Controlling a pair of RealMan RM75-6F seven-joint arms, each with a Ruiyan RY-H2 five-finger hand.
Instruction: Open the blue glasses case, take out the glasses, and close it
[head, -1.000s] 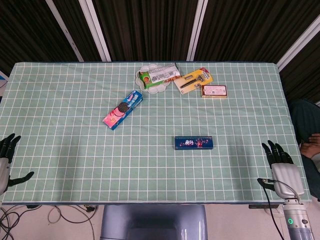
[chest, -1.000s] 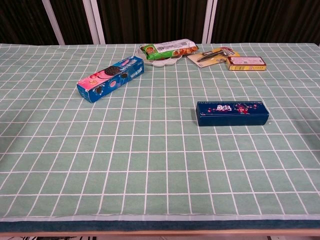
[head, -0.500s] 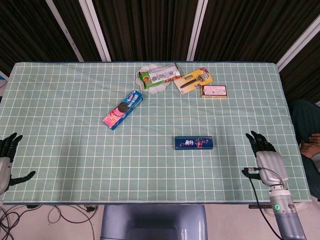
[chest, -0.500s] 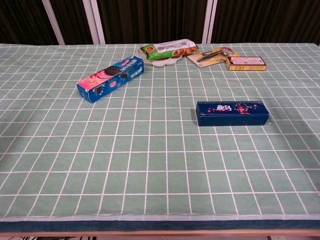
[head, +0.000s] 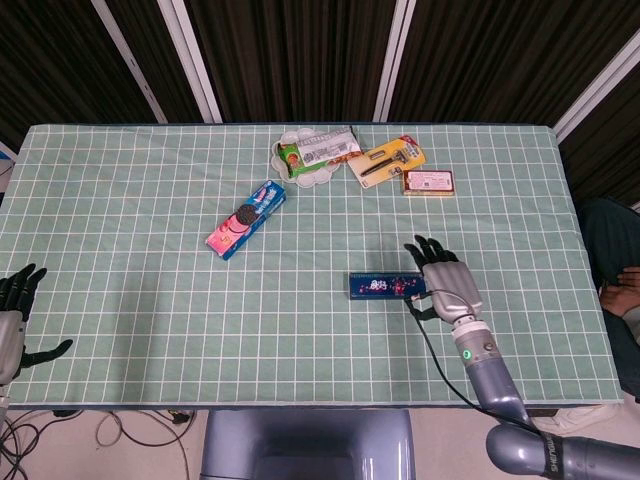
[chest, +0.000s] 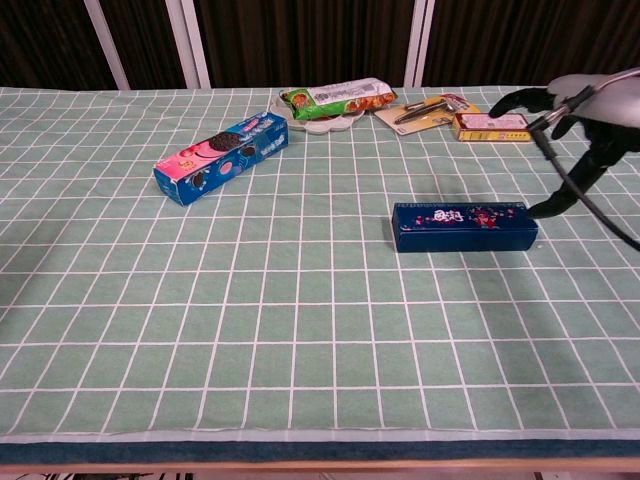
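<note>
The blue glasses case (head: 384, 286) (chest: 463, 226) lies closed on the checked cloth, right of the table's middle, long side facing me. My right hand (head: 444, 281) (chest: 575, 110) hovers over and just beyond the case's right end, fingers spread, holding nothing. In the chest view it shows at the right edge, above the case. My left hand (head: 12, 320) stays off the table's left front corner, fingers apart and empty. The glasses are not visible.
A cookie box (head: 246, 219) lies left of centre. At the back stand a white plate (head: 296, 140) with a green snack packet (head: 318, 150), a carded razor (head: 385, 160) and a small yellow box (head: 428, 181). The table's front edge (chest: 320, 450) is near.
My right hand has swept in from the table's front right edge leftward to the right end of the blue case. The left hand and the case have not moved.
</note>
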